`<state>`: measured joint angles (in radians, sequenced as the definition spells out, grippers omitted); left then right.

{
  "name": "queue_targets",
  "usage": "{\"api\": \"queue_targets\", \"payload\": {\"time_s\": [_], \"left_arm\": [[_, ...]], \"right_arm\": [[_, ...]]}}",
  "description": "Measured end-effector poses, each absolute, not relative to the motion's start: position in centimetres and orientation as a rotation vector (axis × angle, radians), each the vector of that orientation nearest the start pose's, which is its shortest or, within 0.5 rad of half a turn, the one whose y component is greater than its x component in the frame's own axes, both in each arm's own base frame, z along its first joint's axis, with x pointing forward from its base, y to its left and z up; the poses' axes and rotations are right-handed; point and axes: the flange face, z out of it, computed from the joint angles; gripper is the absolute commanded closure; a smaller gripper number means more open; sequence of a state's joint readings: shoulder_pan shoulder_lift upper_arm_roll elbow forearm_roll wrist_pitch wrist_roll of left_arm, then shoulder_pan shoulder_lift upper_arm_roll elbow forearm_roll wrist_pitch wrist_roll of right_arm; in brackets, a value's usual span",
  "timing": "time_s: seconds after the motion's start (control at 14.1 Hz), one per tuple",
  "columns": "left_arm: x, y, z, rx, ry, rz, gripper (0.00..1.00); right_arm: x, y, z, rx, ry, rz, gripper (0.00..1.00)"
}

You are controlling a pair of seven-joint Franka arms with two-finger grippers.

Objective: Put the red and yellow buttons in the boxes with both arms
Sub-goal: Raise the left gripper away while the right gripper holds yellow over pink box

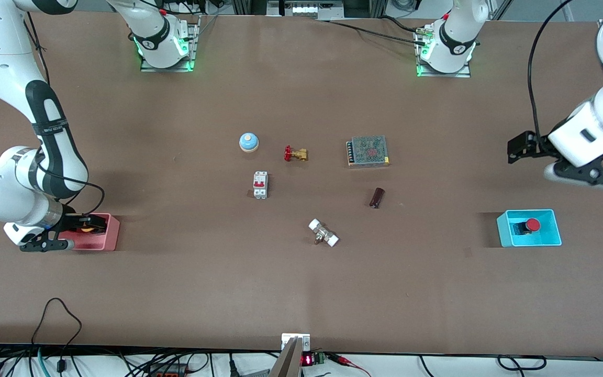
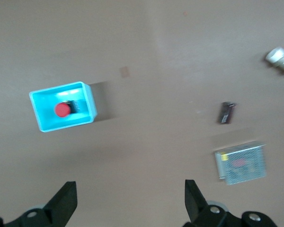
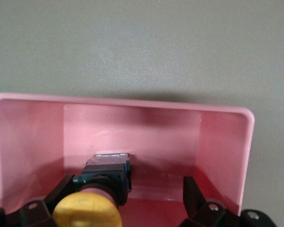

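The right gripper (image 3: 125, 203) is down in the pink box (image 3: 227, 142), jaws spread, with the yellow button (image 3: 87, 212) lying between them. The left gripper (image 2: 130, 201) hangs high, jaws spread wide, over the table near the blue box (image 1: 551, 236); the red button (image 1: 532, 225) lies inside that box.

pink box (image 3: 132, 127): smooth, glossy plastic is seen | yellow button (image 3: 87, 210) cap: smooth, soft sheen | cyan box (image 1: 554, 230): glossy plastic | table (image 1: 176, 293): matt brown | power supply (image 1: 368, 151): perforated metal mesh | brass valve (image 1: 296, 154): shiny metal

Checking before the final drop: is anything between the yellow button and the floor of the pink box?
Nothing visible. The right pincer is inside the pink box, open, with the yellow button against one finger; the floor below looks bare.
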<state>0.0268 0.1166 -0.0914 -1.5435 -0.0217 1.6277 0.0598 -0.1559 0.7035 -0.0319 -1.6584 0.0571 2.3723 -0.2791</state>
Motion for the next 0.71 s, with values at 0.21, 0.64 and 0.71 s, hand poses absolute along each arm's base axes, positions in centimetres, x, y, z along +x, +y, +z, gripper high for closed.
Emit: {"api": "queue_targets", "payload": {"time_s": [0.21,0.64,0.71], "left_arm": [[56.8,-2.3,58.5,-3.154,0.153,0.021,0.0],[54.2,-3.7,57.3,-3.107,0.2,0.038,0.0],[54.2,-3.8,57.2,-3.106,0.211,0.04,0.0]], "right_arm": [[67.4,-12.6,20.0,-3.124,-0.09,-0.025,0.0],[67.8,-12.7,20.6,-3.128,-0.092,-0.052,0.0],[67.9,-12.7,20.7,-3.128,-0.092,-0.056,0.0]]}}
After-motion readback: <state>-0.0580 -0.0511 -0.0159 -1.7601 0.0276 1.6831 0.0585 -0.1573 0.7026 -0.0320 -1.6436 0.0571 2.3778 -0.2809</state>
